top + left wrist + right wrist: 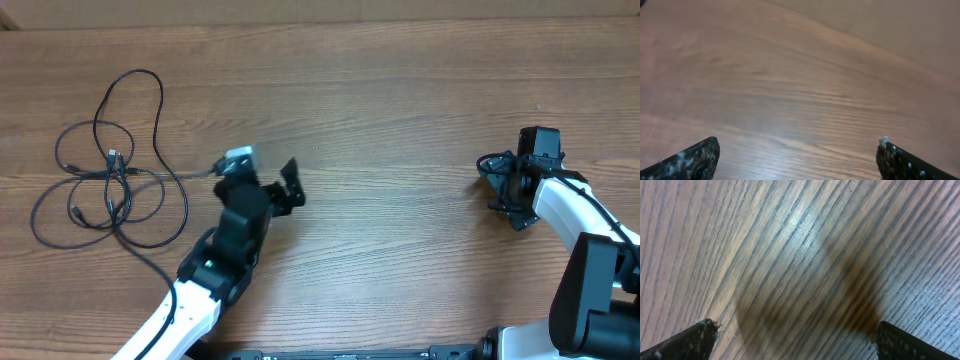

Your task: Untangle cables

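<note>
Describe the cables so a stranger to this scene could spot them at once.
On the wooden table, look to the image's left in the overhead view, past the left arm. There lie the cables, thin black cords in overlapping loops. Nothing else is so thin, and a small silver plug sits where they cross.

Robotics lab, wood-grain table (400,100), white robot arm (185,312)

Wooden table (400,90) — brown, fine-grained.
Grain running left to right from overhead; pale sheen of light (800,217) on the boards, a dim shadow patch (850,295) beside it.
</note>
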Controlling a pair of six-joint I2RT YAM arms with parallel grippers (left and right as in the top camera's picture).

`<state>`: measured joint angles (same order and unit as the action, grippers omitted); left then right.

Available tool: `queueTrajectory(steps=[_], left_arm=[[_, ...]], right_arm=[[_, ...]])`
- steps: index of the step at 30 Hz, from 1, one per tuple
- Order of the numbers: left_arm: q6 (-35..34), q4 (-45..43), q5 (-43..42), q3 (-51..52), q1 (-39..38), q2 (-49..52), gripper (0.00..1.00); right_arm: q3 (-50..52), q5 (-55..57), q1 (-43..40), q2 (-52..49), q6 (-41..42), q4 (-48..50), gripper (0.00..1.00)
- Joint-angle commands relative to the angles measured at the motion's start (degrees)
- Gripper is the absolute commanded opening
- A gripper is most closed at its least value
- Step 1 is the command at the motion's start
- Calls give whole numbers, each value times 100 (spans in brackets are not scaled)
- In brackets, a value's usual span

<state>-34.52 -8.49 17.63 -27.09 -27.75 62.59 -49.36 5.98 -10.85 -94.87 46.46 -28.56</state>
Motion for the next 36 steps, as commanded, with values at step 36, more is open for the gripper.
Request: queueTrajectory(steps=[36], left_arm=[[-70,1222,-970,2682,2594,-4686,100]], right_arm=[[13,39,-9,101,-44,17,100]])
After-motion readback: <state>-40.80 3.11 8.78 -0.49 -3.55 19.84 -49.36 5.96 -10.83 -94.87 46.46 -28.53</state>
